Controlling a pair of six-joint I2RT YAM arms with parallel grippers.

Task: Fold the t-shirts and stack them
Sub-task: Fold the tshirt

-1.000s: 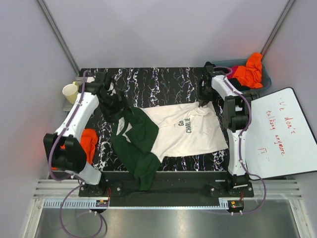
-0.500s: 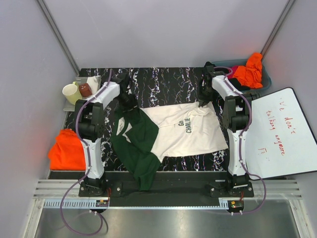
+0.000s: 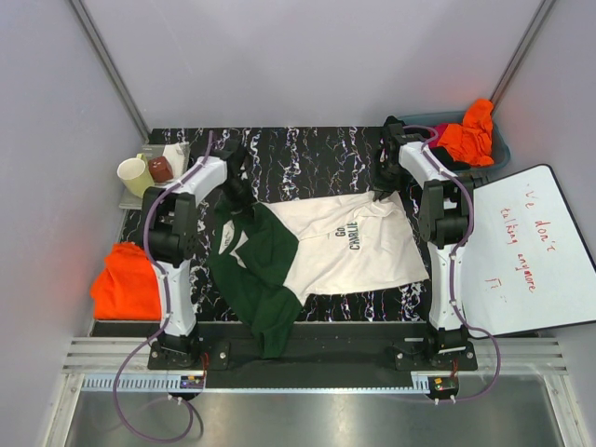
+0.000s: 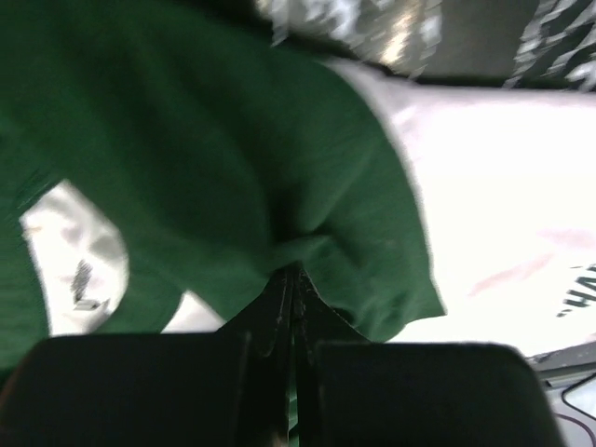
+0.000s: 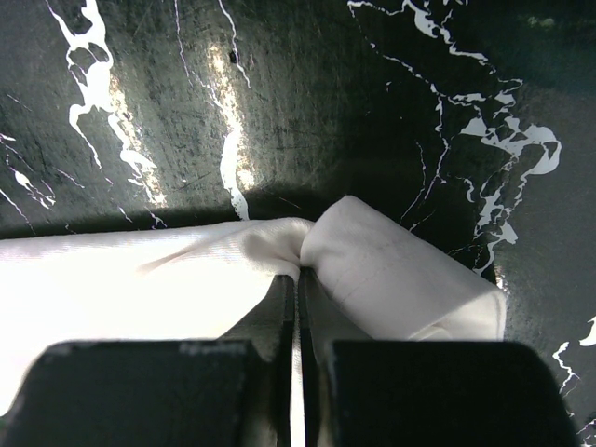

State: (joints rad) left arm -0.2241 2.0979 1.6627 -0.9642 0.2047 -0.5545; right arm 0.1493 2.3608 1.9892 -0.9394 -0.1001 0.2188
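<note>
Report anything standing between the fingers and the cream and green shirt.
Nothing visible does. The left fingers are shut just above the green sleeve of the shirt, and the right fingers pinch its cream edge.

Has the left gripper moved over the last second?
Yes. The left gripper shifted right, away from the cup, and is now shut just above the green sleeve.

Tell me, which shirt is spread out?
The cream cloth t-shirt with dark green sleeves, spread on the black marbled tabletop; the bright orange shirts lie heaped, one at far left, one in the grey bin.
</note>
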